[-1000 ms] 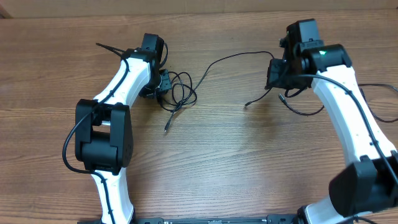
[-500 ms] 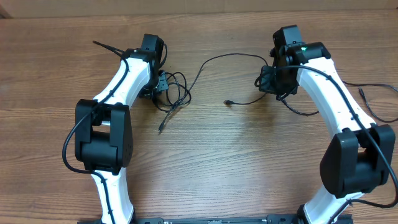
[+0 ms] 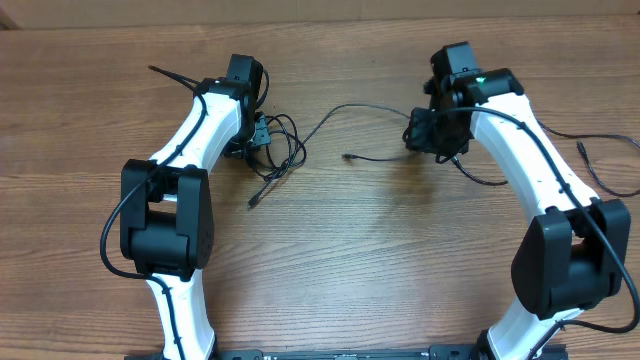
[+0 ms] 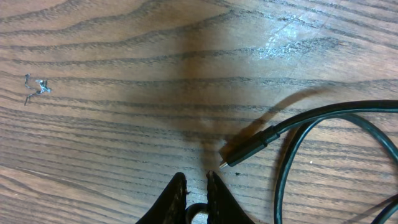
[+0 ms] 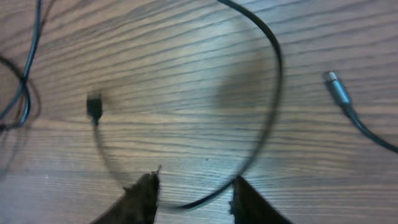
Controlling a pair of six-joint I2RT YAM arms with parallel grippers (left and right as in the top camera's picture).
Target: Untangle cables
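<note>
A small knot of thin black cables (image 3: 283,143) lies by my left gripper (image 3: 262,135). One plug end (image 3: 252,203) trails toward the front. In the left wrist view the left gripper (image 4: 196,177) is nearly shut, with a thin cable loop (image 4: 198,208) pinched low between its fingers. A plug (image 4: 239,151) lies just ahead of it. From the knot one strand (image 3: 350,106) arcs over to my right gripper (image 3: 420,132) and ends in a plug (image 3: 347,157). The right gripper (image 5: 196,179) is open, and that strand (image 5: 273,81) runs loose between its fingers.
Another black cable (image 3: 600,185) lies at the right, its plug (image 3: 580,148) beside the right arm; the right wrist view shows a silver-tipped plug (image 5: 336,87). A thin black strand (image 3: 165,73) sticks out behind the left arm. The wooden table (image 3: 380,260) lies under everything.
The right gripper has opened and moved left. The strand's free plug end has slid left across the table. The left arm has barely moved.
</note>
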